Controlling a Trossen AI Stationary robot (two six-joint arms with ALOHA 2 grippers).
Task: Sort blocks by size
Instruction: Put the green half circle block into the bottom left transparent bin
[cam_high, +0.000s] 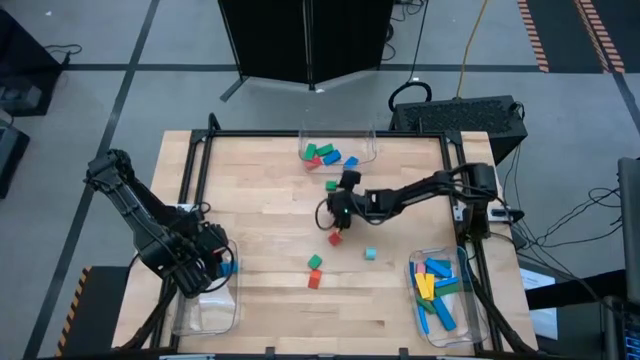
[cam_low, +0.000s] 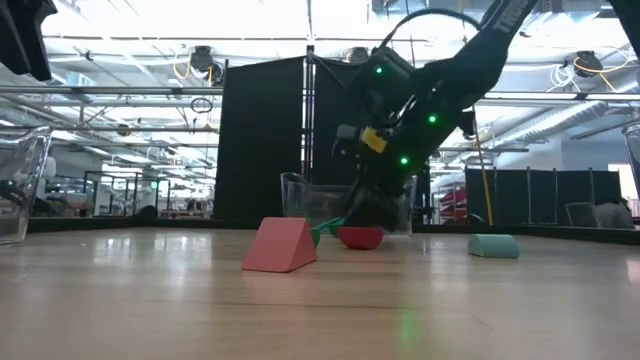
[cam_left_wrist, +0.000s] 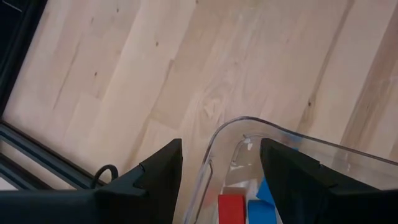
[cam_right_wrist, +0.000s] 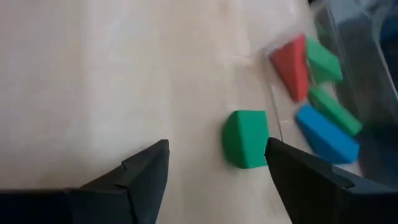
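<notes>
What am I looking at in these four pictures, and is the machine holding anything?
Two robot arms work at a wooden table, sorting coloured blocks into clear bins. One picture looks straight down, one looks level across the tabletop, and two come from cameras on the arms' wrists. The right end effector is open, low over the middle of the table, with a loose green block just ahead of it. The left end effector is open over the near-left bin, which holds a red block and blue ones. Neither holds anything. Other loose blocks lie nearby, such as a cyan one.

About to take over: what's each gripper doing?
Left gripper: open, empty, over the bin.
Right gripper: open, empty, near a green block.
</notes>
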